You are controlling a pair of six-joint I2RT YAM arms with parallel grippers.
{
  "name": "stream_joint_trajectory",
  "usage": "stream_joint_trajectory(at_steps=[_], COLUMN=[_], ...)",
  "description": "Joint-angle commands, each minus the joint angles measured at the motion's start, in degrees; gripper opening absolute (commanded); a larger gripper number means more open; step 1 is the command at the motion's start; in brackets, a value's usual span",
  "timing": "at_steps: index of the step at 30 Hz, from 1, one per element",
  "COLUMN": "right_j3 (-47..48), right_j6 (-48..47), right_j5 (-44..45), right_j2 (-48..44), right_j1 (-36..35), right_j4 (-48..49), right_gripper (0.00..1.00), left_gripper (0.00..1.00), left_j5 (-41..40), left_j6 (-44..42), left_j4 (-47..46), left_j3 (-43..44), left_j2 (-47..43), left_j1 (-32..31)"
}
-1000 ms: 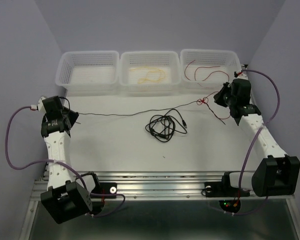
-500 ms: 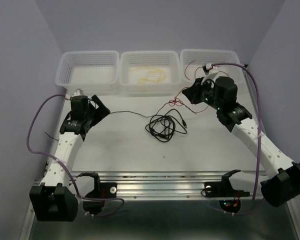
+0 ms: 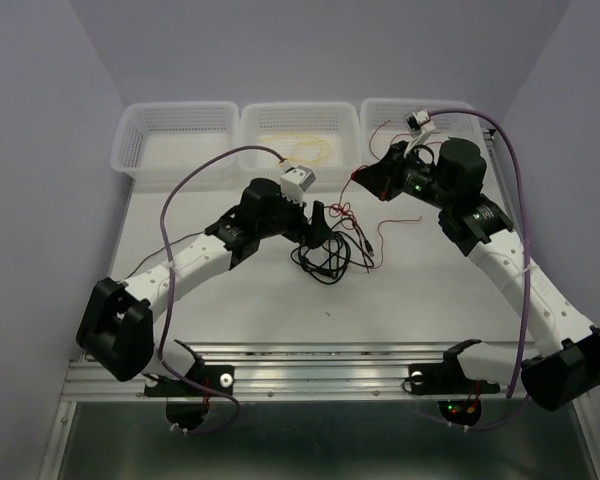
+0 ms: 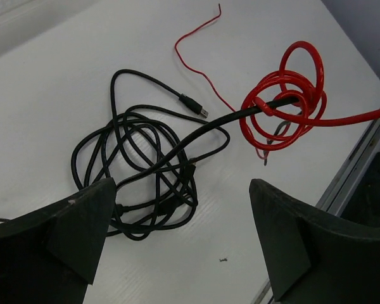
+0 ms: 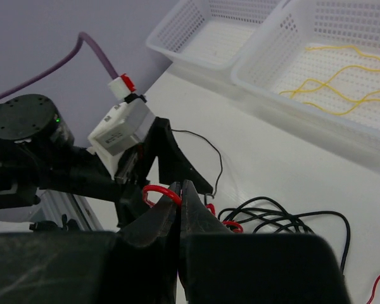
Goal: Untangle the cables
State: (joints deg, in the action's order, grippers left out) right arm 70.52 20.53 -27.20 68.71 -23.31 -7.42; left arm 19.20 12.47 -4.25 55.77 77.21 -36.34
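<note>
My right tool (image 5: 179,190) was clenched on the red cable (image 4: 342,120), its knot threaded by a black cable (image 4: 223,119) over the desk (image 3: 230,300), while my left tool (image 3: 316,222) hung released above the black coil (image 3: 322,266).

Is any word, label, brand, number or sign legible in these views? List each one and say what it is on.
No text can be read in any view.
White connector block on the left arm's wrist: any marking on it is too blurred to read.
</note>
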Motion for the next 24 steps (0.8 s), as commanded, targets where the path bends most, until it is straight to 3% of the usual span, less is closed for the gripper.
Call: stream_joint_trajectory(at_steps=[1, 2, 3, 4, 7, 11, 12, 13, 14, 18, 19, 22, 24], right_j3=[3.74, 3.83, 3.92, 3.92, 3.57, 3.75, 3.66, 3.57, 3.74, 2.35, 1.21, -4.05, -7.05], right_j6=[1.79, 1.79, 1.88, 1.88, 1.35, 1.35, 1.61, 2.14, 2.23, 2.84, 3.89, 6.08, 7.49], right_j5=[-3.3, -3.21, -3.12, -2.6, -1.37, -0.93, -0.84, 0.29, 1.44, 14.24, 22.55, 36.55, 38.97], right_j2=[0.29, 0.2, 0.11, -0.32, -1.2, -1.73, -1.91, -2.0, -1.91, -1.56, -1.47, -0.77, -0.59], right_j1=[-0.24, -0.24, -0.24, -0.24, -0.24, -0.24, -0.24, -0.24, -0.24, -0.24, -0.24, 0.28, 2.29], right_j4=[-0.57, -0.66, -0.75, -0.84, -1.19, -2.69, -2.6, -2.77, -3.21, -7.16, -7.78, -10.06, -10.33], right_gripper=[0.01, 0.01, 0.01, 0.01, 0.01, 0.01, 0.01, 0.01, 0.01, 0.01, 0.01, 0.01, 0.01], left_gripper=[0.94, 0.87, 0.62, 0.47, 0.2, 0.2, 0.14, 0.0, 0.0, 0.0, 0.0, 0.0, 0.0], left_j5=[2.6, 2.07, 1.46, 0.41, -1.96, -6.89, -7.16, -8.29, -9.17, -20.4, -26.35, -32.45, -33.61], left_j6=[-6.49, -6.49, -6.32, -6.23, -5.62, -5.52, -5.61, -5.61, -4.83, -0.36, 0.62, 4.57, 5.81], left_j4=[-5.42, -5.59, -5.51, -5.16, -5.24, -3.66, -3.66, -3.4, -2.96, 2.92, 6.33, 13.09, 16.19], left_j3=[4.61, 5.48, 5.84, 6.19, 5.5, 5.32, 5.4, 5.49, 5.84, 10.49, 12.94, 17.17, 21.74], left_j2=[2.85, 3.38, 4.08, 4.26, 3.65, 2.25, 1.9, 1.28, 1.1, -0.74, -1.88, -3.72, -4.61], left_j1=[-0.4, -0.49, -0.49, -0.49, -0.49, -0.49, -0.49, -0.49, -0.49, -0.49, -0.31, 2.22, 4.34])
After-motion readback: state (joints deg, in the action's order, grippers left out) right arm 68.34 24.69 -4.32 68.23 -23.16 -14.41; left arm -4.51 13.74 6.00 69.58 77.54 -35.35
